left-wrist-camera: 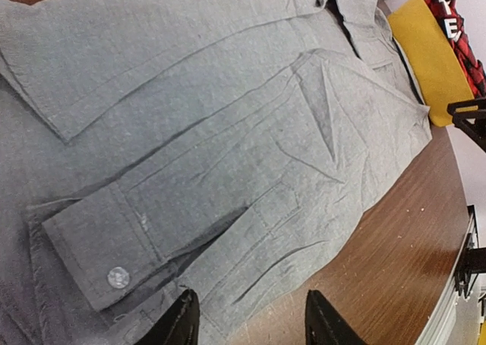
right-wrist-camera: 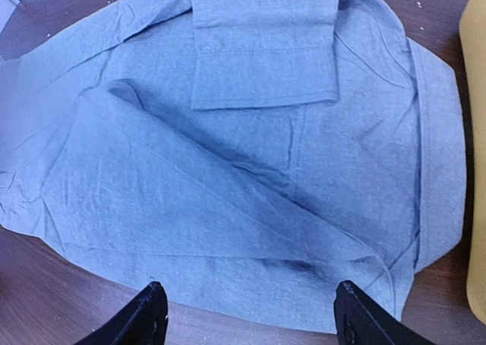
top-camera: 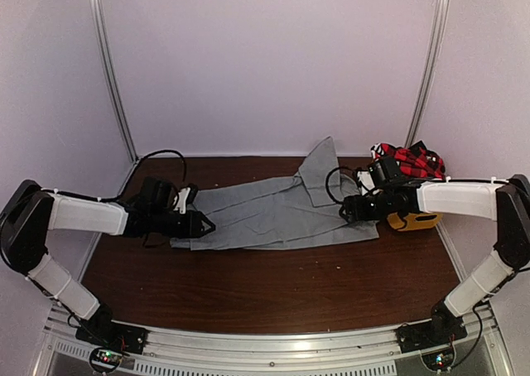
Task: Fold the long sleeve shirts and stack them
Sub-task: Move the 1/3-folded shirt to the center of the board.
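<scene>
The light-grey long sleeve shirt [top-camera: 277,214] lies partly folded across the middle of the brown table [top-camera: 273,289], one sleeve trailing toward the back. It fills the left wrist view [left-wrist-camera: 228,117], where a buttoned cuff [left-wrist-camera: 99,246] lies folded over the body. It looks bluish in the right wrist view [right-wrist-camera: 250,170]. My left gripper [top-camera: 203,224] [left-wrist-camera: 250,326] is open and empty, jaws straddling the shirt's left end. My right gripper [top-camera: 346,210] [right-wrist-camera: 250,318] is open and empty over the shirt's right end. The red-and-black plaid shirt [top-camera: 410,159] [left-wrist-camera: 456,33] sits bunched in the tub.
A yellow plastic tub [top-camera: 418,221] [left-wrist-camera: 429,56] [right-wrist-camera: 474,132] stands at the back right, just beside the grey shirt's right end and under my right arm. White walls with metal posts [top-camera: 112,69] close in the back and sides. Cables run behind both wrists.
</scene>
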### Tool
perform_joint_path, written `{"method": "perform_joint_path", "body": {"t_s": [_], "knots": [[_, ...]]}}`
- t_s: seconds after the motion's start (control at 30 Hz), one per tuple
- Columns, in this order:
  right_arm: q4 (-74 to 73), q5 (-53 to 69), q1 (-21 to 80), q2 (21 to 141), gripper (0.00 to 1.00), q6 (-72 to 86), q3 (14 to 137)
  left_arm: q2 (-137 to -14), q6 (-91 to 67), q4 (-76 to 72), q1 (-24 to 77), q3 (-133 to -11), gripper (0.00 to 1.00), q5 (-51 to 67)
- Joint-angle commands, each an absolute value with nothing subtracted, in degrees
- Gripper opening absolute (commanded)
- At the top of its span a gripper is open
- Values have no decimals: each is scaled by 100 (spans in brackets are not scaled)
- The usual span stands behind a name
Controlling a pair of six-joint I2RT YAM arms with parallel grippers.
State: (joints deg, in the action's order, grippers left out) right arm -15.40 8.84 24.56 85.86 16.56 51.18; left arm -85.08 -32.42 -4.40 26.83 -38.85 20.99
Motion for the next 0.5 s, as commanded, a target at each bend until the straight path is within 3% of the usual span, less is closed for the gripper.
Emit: {"method": "perform_joint_path", "body": {"t_s": [0.0, 0.47], "knots": [[-1124, 1360, 2552, 8997, 76, 1736, 5344, -8976, -3182, -964, 2983, -4198, 49, 1983], [-721, 1365, 2424, 10180, 73, 1723, 5487, -10006, -2813, -762, 3083, -4590, 48, 1225]]}}
